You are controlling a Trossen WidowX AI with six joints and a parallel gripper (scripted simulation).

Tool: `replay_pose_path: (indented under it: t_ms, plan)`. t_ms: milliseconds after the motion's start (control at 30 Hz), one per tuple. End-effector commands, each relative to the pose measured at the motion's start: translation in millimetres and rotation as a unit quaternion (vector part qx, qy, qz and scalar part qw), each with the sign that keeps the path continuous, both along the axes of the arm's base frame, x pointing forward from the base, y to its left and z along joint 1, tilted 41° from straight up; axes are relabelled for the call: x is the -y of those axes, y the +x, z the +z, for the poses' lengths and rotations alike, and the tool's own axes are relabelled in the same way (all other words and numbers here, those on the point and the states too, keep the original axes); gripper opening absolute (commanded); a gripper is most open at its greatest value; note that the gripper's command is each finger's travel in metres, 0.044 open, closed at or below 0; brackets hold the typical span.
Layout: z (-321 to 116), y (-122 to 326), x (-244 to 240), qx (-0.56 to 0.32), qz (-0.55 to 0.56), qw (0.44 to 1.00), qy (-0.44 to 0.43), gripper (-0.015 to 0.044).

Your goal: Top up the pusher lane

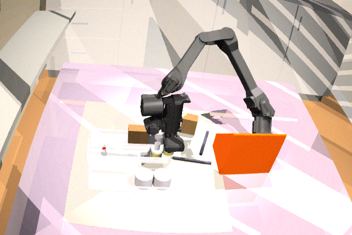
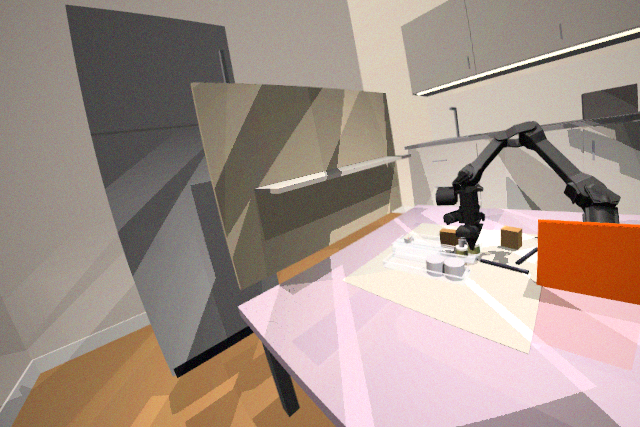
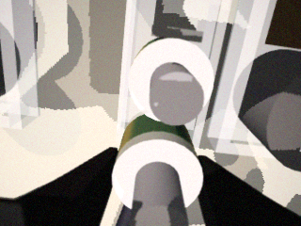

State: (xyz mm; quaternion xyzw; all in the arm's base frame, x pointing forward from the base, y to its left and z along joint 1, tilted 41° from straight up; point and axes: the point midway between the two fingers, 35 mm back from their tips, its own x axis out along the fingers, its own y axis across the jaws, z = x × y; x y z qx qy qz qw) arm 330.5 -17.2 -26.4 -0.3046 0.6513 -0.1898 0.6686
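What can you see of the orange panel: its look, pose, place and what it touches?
The orange panel is a plain, flat, opaque board, perhaps plastic or painted, with straight edges. It stands upright on the pink table, in front of the arm's base, hiding its foot. Nothing else visibly touches it. Its far side is hidden, and the exterior view cuts off one end.

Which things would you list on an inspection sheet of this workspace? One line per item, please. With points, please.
Surface: pink table (image 1: 270, 212) (image 2: 361, 360), cream mat (image 1: 142, 212) (image 2: 439, 298).
Job's things: held jar (image 3: 157, 141), white-and-green; matching lane jar (image 1: 156, 152) (image 3: 136, 80) adjacent.
Clutter: two dark rods, orange panel (image 1: 249, 154) (image 2: 589, 262), two brown blocks.
Gripper: pincer (image 3: 156, 159) shut on the held jar.
Cables: nothing seen.
Surroundings: pale cabinets (image 1: 96, 7), grey fridge (image 2: 144, 71), wooden floor (image 1: 318, 115) (image 2: 103, 375).
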Motion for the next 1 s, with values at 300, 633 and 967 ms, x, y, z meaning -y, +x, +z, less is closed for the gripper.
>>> replay_pose_path:
  t_ms: [300,633,967]
  plan:
    - [6,17,-4,0.018,0.001,1.0,0.002,0.0]
    - [7,21,-5,0.018,0.001,1.0,0.002,0.0]
    - [9,25,-6,0.018,0.001,1.0,0.002,0.0]
